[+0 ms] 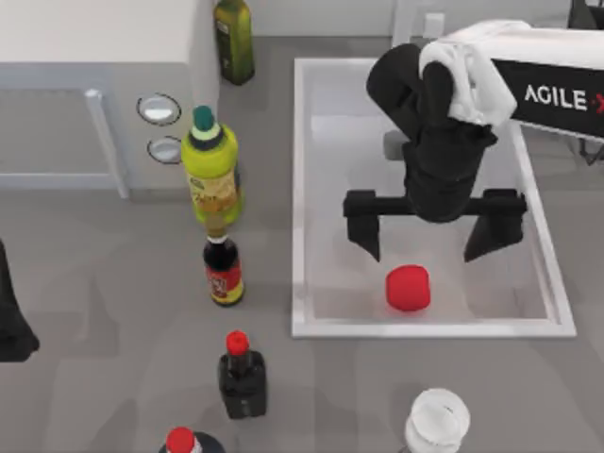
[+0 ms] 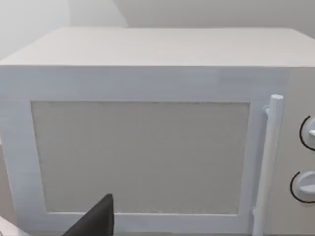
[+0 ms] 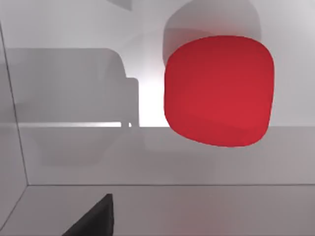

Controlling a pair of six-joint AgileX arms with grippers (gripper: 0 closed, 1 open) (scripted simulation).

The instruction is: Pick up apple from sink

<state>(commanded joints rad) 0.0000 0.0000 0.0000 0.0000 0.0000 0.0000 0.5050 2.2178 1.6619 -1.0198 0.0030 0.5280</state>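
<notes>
Right pincer [image 1: 433,241] was seen spread wide above the sink [image 1: 298,189], the apple [image 1: 408,288] just beyond its fingertips; centring before descent was judged advisable. Left pincer [image 1: 11,326] was parked at the surface's left edge; its state could not be told.

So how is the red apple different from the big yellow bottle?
The apple is plain red and rounded; the yellow bottle is taller, with a green cap and a label. The apple sits inside the sink below the open right gripper; the bottle stands outside it on the counter.
</notes>
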